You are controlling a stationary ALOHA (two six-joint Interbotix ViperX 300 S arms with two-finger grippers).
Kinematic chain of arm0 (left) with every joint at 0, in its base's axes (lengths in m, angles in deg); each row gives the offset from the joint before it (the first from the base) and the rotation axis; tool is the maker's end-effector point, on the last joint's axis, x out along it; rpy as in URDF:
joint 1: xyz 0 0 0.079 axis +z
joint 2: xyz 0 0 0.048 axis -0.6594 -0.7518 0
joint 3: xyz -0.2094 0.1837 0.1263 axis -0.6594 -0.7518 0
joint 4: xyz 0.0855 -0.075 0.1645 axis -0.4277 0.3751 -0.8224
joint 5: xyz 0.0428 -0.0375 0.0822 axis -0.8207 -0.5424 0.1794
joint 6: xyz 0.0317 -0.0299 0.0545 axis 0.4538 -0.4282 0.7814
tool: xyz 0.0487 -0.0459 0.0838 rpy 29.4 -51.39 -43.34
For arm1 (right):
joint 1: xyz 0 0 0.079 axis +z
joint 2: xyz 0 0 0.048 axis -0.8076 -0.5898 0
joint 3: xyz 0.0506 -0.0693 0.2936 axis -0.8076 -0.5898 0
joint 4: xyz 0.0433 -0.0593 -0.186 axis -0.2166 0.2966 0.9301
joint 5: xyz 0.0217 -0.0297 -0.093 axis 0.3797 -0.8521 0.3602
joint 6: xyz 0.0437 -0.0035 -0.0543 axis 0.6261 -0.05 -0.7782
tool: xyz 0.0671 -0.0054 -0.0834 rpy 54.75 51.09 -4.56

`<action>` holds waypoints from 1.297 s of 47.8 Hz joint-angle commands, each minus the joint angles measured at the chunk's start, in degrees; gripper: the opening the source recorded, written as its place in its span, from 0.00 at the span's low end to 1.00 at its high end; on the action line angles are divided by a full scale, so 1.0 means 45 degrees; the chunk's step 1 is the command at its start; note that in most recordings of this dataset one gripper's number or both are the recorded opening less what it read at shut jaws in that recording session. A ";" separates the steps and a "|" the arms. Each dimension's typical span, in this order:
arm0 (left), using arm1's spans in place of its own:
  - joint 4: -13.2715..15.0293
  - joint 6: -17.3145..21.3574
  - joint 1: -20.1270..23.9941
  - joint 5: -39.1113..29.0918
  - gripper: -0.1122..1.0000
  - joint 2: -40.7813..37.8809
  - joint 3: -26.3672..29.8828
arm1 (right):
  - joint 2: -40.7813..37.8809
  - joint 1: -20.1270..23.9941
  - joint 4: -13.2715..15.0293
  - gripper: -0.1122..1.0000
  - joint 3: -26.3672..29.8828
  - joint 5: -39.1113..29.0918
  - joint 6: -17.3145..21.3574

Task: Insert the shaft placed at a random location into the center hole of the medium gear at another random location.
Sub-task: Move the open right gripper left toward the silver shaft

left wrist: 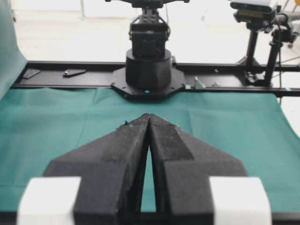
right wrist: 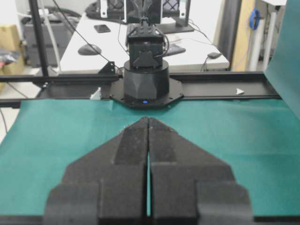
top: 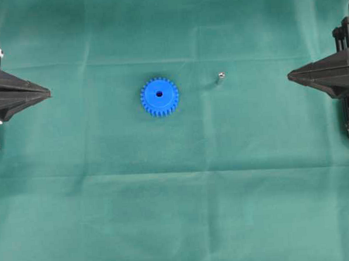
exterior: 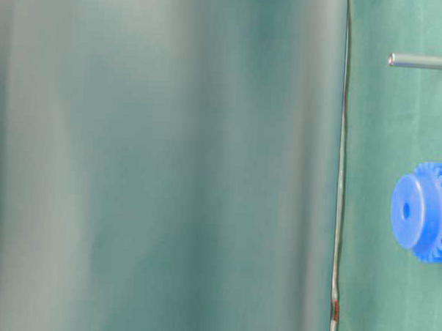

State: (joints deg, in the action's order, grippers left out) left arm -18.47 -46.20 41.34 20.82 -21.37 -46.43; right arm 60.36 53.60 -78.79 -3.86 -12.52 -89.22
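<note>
Blue gear (top: 159, 97) lies flat mid-cloth, its center hole (top: 159, 94) facing up, and the shaft (top: 221, 77) sits near it at two o'clock, apart. Left gripper (top: 48, 90) at nine o'clock, right gripper (top: 289, 76) at three, both pinched closed, empty, wide bare green surface (top: 179, 212) between. Table-level view alone shows the gear's raised hub.

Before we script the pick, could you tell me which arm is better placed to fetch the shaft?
Probably the right. In the overhead view the shaft lies right of the medium gear, nearer the right gripper than the left gripper. Both grippers are shut and empty at the edges, so their state gives neither a head start.
</note>
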 commanded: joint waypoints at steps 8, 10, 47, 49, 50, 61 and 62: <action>-0.0195 -0.0059 0.0000 -0.0547 0.10 -0.0059 0.0430 | -0.0039 -0.0176 0.0039 0.11 0.0312 0.0000 -0.0156; -0.0215 -0.0059 -0.0020 -0.0566 0.10 -0.0039 0.0430 | -0.0039 -0.0195 0.0039 0.11 0.0312 -0.0020 -0.0176; -0.0215 -0.0059 -0.0020 -0.0645 0.10 -0.0059 0.0430 | -0.3281 -0.2461 0.0000 0.94 0.0059 0.0195 -0.0215; -0.0215 -0.0059 -0.0020 -0.0645 0.10 -0.0078 0.0430 | -0.3730 -0.2617 0.0000 0.95 0.0098 0.0293 -0.0215; -0.0215 -0.0059 -0.0020 -0.0645 0.10 -0.0078 0.0430 | -0.3965 -0.2676 0.0000 0.94 0.0098 0.0332 -0.0215; -0.0215 -0.0059 -0.0020 -0.0645 0.10 -0.0078 0.0430 | -0.6602 -0.3047 0.0000 0.92 0.0508 0.1035 -0.0215; -0.0215 -0.0078 -0.0020 -0.0664 0.10 -0.0098 0.0410 | -0.6797 -0.3086 -0.0020 0.92 0.0527 0.1074 -0.0215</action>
State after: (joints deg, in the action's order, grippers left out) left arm -19.26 -46.38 41.34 17.66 -21.29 -46.08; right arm 32.41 40.50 -78.79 -3.34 -9.18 -89.31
